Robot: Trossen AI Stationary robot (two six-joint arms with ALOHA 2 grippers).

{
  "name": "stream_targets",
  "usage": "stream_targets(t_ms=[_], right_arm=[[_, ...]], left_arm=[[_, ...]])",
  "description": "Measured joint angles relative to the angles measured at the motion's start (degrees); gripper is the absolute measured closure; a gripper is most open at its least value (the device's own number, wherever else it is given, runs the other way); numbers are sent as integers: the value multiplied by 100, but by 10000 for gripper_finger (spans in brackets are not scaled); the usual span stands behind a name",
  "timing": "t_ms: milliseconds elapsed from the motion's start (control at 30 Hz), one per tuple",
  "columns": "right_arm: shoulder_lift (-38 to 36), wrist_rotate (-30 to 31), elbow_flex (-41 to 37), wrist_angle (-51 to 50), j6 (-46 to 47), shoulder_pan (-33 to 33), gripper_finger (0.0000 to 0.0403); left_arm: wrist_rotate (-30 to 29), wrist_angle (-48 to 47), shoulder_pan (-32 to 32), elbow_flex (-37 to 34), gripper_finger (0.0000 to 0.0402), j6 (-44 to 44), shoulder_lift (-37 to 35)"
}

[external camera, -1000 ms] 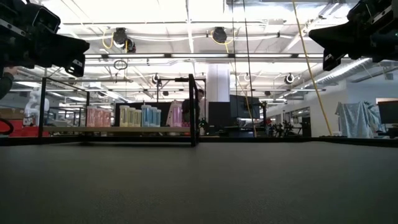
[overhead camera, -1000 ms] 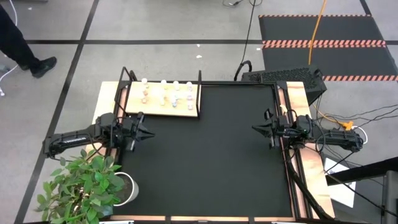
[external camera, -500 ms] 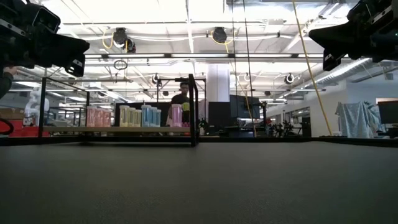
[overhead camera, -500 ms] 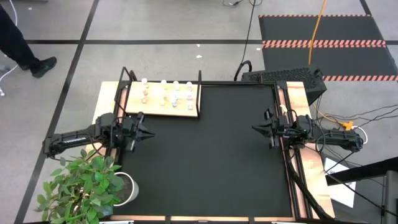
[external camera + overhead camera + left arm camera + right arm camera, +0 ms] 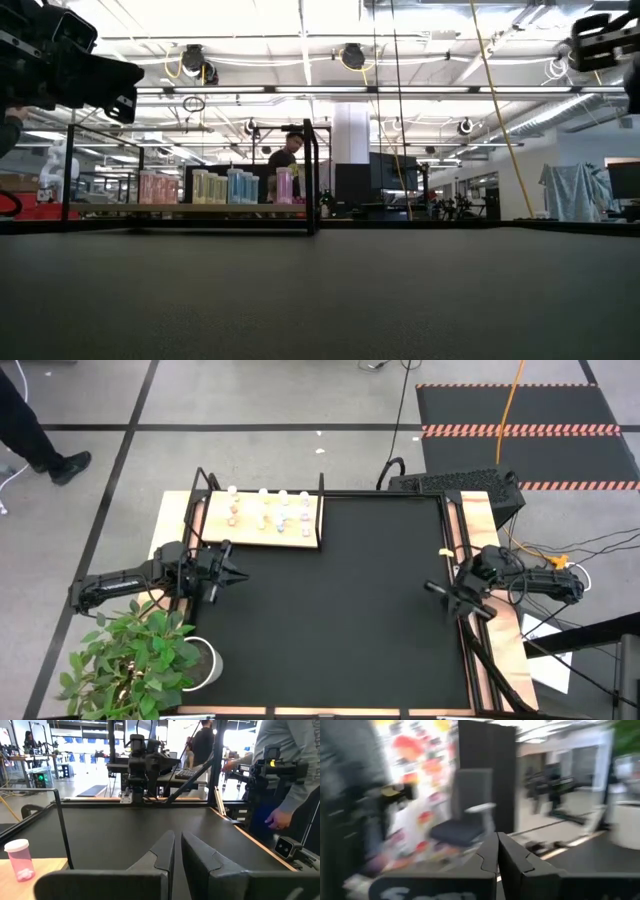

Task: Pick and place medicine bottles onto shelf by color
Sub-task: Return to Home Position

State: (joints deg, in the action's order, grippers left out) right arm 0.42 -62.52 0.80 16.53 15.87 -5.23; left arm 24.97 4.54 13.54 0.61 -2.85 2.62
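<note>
The right gripper (image 5: 432,589), fingers together and empty, is swinging out of its resting pose, the left gripper (image 5: 238,573) is waiting near the shelf (image 5: 215,530) pinched together too, and the bottles (image 5: 265,510) are all sitting on it.

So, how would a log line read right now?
left gripper shut, left edge of black mat | right gripper shut, right edge | white-capped pink, blue, yellow medicine bottles on pale wooden shelf

Bare mat (image 5: 330,610) lies open between left gripper (image 5: 232,572) and right gripper (image 5: 432,588); shelf (image 5: 215,530), bottles (image 5: 268,512) and frame (image 5: 321,510) crowd just beside the left one
</note>
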Motion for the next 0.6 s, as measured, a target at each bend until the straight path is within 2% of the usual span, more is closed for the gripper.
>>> stream_targets(t_ms=[67,133,600], right_arm=[[4,-470,0,-15,-12,-1,403],[1,-692,0,-8,-2,0,403],[1,-645,0,-13,-4,-2,403]], left_arm=[[0,2,0,1,364,2,-1],[-2,0,0,-1,364,0,1],[-2,0,0,-1,364,1,-1]])
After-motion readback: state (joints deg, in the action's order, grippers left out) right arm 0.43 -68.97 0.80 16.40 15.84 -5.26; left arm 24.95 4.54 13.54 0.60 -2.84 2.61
